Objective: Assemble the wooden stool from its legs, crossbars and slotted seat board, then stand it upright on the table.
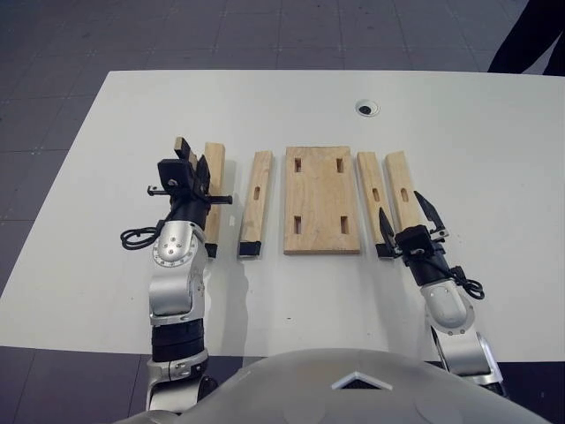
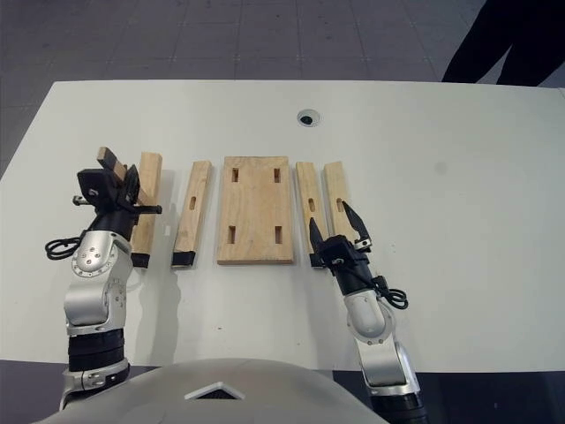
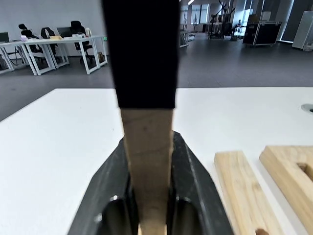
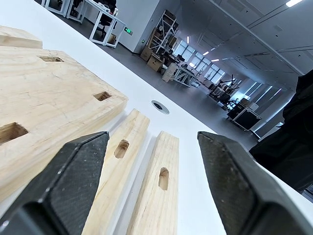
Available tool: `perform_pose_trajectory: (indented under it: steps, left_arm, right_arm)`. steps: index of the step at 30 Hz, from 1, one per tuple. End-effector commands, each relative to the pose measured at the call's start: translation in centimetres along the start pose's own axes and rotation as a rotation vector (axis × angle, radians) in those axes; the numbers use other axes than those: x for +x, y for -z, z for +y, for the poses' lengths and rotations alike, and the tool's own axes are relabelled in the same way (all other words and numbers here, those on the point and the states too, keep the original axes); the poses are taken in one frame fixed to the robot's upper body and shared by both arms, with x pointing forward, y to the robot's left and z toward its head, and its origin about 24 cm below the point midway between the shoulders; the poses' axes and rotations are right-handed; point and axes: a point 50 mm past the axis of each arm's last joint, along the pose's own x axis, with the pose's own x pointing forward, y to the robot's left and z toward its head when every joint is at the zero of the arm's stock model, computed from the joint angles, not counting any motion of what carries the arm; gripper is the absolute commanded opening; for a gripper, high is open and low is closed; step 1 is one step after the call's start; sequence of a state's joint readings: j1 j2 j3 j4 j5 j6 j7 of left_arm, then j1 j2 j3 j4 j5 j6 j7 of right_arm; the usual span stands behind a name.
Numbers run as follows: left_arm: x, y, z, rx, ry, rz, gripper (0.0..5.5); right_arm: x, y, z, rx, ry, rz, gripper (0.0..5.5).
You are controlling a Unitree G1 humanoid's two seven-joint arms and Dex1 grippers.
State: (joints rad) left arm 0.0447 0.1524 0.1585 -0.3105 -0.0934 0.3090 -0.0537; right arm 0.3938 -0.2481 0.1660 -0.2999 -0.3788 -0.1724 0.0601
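The slotted seat board [image 1: 320,200] lies flat in the middle of the white table. Two wooden legs with black ends lie to its left [image 1: 214,190] [image 1: 257,199], and two more to its right [image 1: 373,199] [image 1: 402,190]. My left gripper [image 1: 190,172] is raised over the far-left leg and is shut on a short wooden bar [image 3: 146,161] with a black end, which stands up between its fingers [image 3: 188,171]. My right gripper [image 1: 408,212] is open just above the near ends of the two right legs [image 4: 120,166] [image 4: 159,196], holding nothing.
A round cable hole [image 1: 366,108] sits in the table behind the board. A black cable loop [image 1: 137,237] hangs beside my left wrist. Bare tabletop [image 1: 494,177] extends to the right, left and far side of the parts.
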Motion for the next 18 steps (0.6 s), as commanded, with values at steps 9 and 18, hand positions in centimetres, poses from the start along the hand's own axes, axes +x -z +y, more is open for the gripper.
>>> perform_pose_trajectory:
  steps: [9,18]
  left_arm:
    - [-0.5,0.2,-0.5,0.014,0.036,0.048,0.43]
    - [-3.2,7.9,-1.8,0.059,0.061,0.316,0.43]
  right_arm:
    - [-0.1,0.0,0.2,-0.004,-0.012,0.002,3.33]
    - [-0.3,0.0,-0.1,-0.007,-0.012,0.003,3.33]
